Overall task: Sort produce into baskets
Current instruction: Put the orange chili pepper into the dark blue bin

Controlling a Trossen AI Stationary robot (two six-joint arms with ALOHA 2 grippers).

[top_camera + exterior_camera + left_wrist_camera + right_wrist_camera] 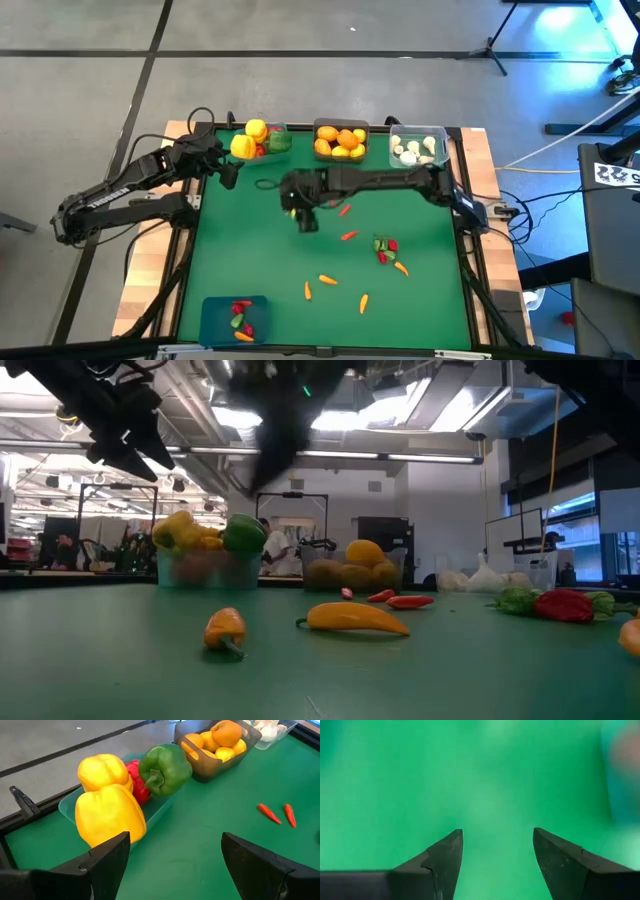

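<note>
Along the far edge stand three baskets: a teal one (279,128) with yellow, red and green peppers (165,767), a dark grey one (340,124) with oranges, and a clear one (418,131) with garlic. A blue basket (218,308) at the near left holds a few red and green pieces. Chillies (348,236) and small peppers (384,248) lie loose on the green mat. My left gripper (172,845) hovers open just in front of the teal basket. Over the mat's middle, my right gripper (497,837) hangs open, nothing between its fingers.
The green mat (260,250) has free room on its left half, between the teal and blue baskets. The right arm (390,180) stretches across the far part of the mat, in front of the grey and clear baskets. Wooden table edges frame the mat.
</note>
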